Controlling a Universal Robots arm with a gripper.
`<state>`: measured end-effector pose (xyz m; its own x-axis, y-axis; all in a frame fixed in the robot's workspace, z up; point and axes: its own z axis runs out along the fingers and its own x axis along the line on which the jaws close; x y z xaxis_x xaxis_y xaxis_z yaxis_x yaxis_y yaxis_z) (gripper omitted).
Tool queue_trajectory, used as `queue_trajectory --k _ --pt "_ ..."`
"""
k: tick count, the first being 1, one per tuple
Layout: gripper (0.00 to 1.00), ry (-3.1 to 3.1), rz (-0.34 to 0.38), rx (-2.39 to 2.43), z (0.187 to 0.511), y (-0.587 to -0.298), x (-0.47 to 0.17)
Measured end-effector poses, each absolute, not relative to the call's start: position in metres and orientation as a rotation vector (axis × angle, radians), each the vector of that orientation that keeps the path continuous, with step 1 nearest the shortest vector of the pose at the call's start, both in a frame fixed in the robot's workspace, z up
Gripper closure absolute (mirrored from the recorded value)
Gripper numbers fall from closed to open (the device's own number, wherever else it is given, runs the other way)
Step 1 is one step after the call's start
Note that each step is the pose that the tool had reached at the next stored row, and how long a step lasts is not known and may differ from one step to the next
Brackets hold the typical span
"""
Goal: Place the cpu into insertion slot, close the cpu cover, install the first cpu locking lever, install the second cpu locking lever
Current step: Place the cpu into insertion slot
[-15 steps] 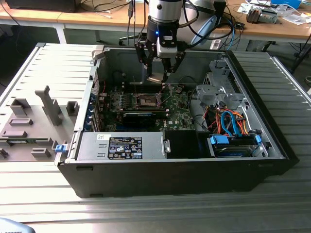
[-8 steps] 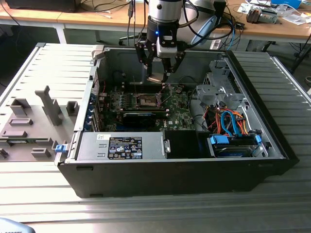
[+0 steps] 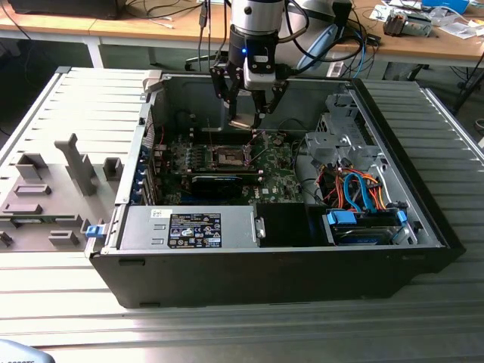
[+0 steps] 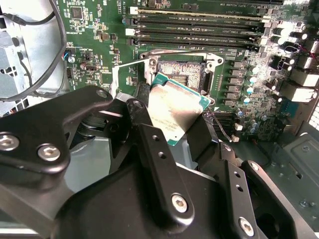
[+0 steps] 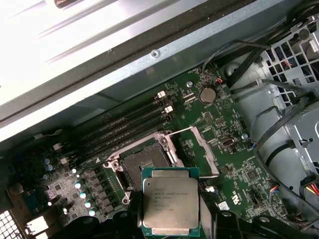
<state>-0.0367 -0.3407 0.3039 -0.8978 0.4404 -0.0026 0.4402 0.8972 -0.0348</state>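
The hand (image 3: 246,115) grips the cpu (image 5: 171,205) over the insertion slot (image 5: 145,164) — slot partly hidden behind it.

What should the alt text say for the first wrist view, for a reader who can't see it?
The gripper holds the cpu, silver top facing the camera, close to the empty insertion slot on the green circuit board. Long black memory slots run alongside the slot, inside a metal computer case.
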Motion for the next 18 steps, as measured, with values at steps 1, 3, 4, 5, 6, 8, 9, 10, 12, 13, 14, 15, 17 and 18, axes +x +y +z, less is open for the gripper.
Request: queue_trajectory --k 1,3,4,5,6,8,9,10,12,13,14,15,17,18 --pt "0.45 -3.054 0.055 -0.710 0.3039 -0.3407 -0.0367" --pt "0.45 -3.054 0.057 -0.712 0.3039 -0.3407 -0.0367" --pt "0.45 -3.054 0.057 -0.713 0.3039 -0.3407 -0.0367" --pt "0.45 -3.054 0.058 -0.714 0.3039 -0.3407 -0.0367" --pt "0.45 -3.054 0.059 -0.715 0.3039 -0.3407 -0.0367" --pt "0.45 -3.053 0.061 -0.717 0.3039 -0.3407 -0.0367" --pt "0.45 -3.053 0.062 -0.719 0.3039 -0.3407 -0.0367" --pt "0.45 -3.053 0.064 -0.720 0.3039 -0.3407 -0.0367" --pt "0.45 -3.053 0.065 -0.721 0.3039 -0.3407 -0.0367" --pt "0.45 -3.053 0.066 -0.722 0.3039 -0.3407 -0.0367" --pt "0.45 -3.053 0.067 -0.723 0.3039 -0.3407 -0.0368" --pt "0.45 -3.053 0.068 -0.724 0.3039 -0.3407 -0.0367" --pt "0.45 -3.053 0.069 -0.725 0.3039 -0.3407 -0.0367" --pt "0.45 -3.053 0.070 -0.726 0.3039 -0.3407 -0.0367"
